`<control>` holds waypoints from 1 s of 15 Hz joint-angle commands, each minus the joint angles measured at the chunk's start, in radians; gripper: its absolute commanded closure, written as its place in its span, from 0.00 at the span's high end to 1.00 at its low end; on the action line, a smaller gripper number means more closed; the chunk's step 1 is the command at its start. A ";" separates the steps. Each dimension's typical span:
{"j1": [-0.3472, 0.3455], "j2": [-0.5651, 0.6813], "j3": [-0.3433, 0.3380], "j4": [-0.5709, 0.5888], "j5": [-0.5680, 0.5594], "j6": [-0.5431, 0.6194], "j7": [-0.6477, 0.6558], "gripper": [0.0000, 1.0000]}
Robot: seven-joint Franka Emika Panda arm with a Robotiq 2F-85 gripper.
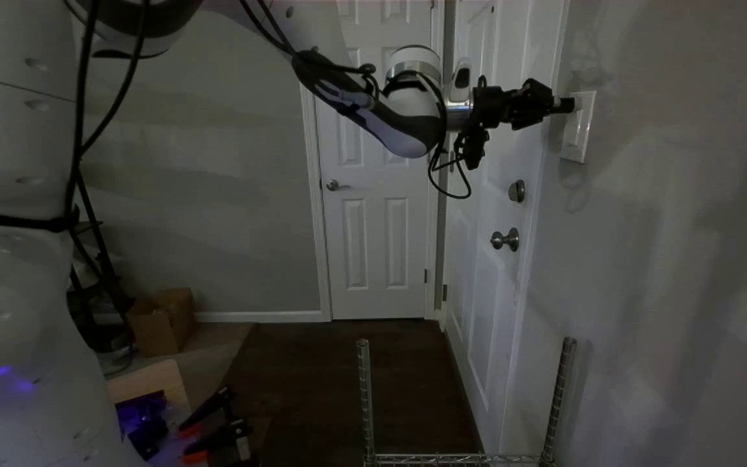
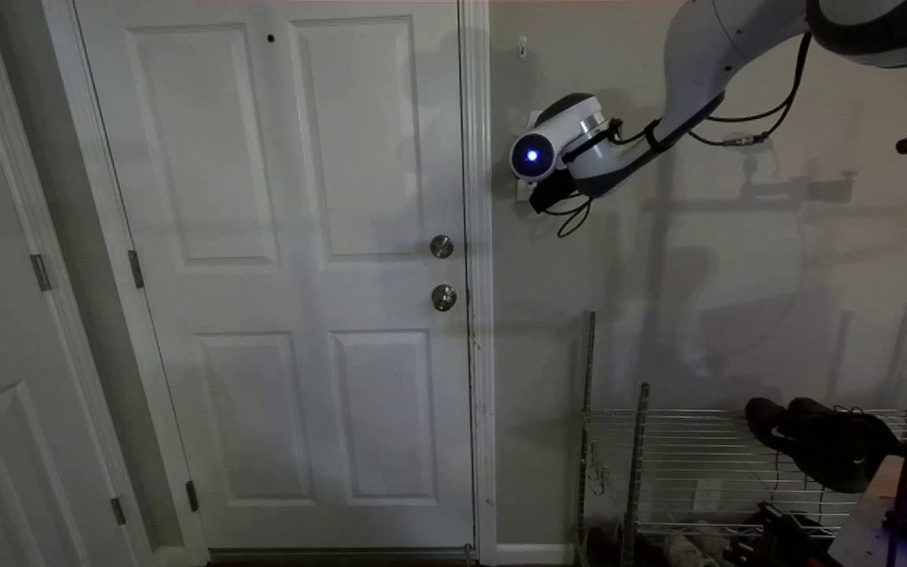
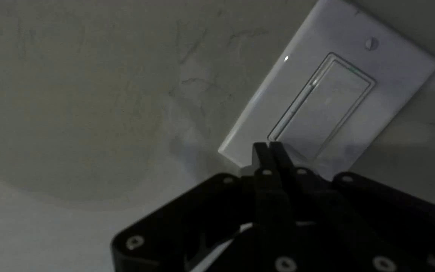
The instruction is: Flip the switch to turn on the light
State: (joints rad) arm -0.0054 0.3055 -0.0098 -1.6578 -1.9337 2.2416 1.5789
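Wrist view: bottom end of switch plate (image 3: 323,102) is covered by gripper (image 3: 269,145), one corner clipped by the top edge; contact can't be confirmed. In an exterior view, plate mostly masked by the wrist (image 2: 571,126), jaws hidden behind it; dark objects (image 2: 784,539) near the bottom edge too dim to be identified. In an exterior view, arm (image 1: 17,162) is cut off at left, top and bottom, wire rack (image 1: 366,395) at bottom.

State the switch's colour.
White, looking greyish in the dimness; the switch shows best in the wrist view.
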 commanded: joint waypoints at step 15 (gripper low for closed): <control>-0.005 0.103 0.004 0.126 -0.029 -0.079 0.159 0.02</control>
State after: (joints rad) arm -0.0031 0.3760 -0.0025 -1.5784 -1.9338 2.1857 1.7089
